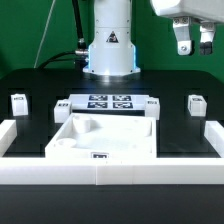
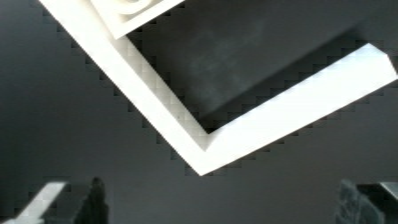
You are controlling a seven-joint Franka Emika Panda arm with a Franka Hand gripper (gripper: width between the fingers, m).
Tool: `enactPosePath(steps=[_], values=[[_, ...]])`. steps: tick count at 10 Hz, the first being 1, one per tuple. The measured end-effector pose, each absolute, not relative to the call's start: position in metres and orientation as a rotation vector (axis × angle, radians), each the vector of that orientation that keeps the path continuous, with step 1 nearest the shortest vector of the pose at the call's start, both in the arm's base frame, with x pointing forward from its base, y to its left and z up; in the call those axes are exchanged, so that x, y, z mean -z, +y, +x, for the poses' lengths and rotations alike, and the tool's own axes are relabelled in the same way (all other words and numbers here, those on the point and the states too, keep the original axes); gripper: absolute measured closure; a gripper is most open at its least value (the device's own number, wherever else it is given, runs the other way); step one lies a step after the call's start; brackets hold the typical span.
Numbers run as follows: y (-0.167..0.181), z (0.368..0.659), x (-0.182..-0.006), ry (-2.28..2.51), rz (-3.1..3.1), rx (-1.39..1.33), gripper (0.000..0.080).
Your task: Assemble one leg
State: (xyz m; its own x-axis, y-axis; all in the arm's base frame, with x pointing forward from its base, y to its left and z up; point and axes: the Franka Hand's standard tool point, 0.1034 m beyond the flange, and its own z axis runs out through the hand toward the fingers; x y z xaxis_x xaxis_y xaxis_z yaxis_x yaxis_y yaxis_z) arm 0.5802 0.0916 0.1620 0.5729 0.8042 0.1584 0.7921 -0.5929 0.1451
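Observation:
Four legs show clearly in the exterior view. One leg stands at the far left and another leg at the right, each a small white block with a tag on its face. Two more legs sit at the ends of the marker board. My gripper hangs high at the upper right, well above the right leg, open and empty. In the wrist view the gripper shows only two dark fingertips spread wide apart, with nothing between them. No leg shows there.
The large white square panel with raised rim lies in the front middle. The marker board lies behind it, before the robot base. A white border wall runs along the front and sides; one white corner fills the wrist view.

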Motion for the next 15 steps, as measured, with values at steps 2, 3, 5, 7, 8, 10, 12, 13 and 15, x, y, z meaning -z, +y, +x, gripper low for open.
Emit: enactPosePath(steps=[2, 3, 5, 7, 8, 10, 12, 13, 15], values=[[0.092, 0.58, -0.162, 1.389, 2.734, -0.321, 0.015], [0.092, 0.58, -0.162, 1.389, 2.734, -0.321, 0.015], [0.092, 0.58, -0.162, 1.389, 2.735, -0.321, 0.015], [0.092, 0.58, -0.162, 1.389, 2.735, -0.32, 0.015], [0.091, 0.58, -0.162, 1.389, 2.735, -0.32, 0.015], [0.088, 0.578, -0.159, 1.517, 2.652, -0.314, 0.015], [0.067, 0.565, -0.141, 1.795, 2.471, -0.248, 0.015], [0.055, 0.562, -0.134, 1.92, 2.376, -0.215, 0.015], [0.02, 0.548, -0.12, 1.977, 2.379, -0.128, 0.015]])
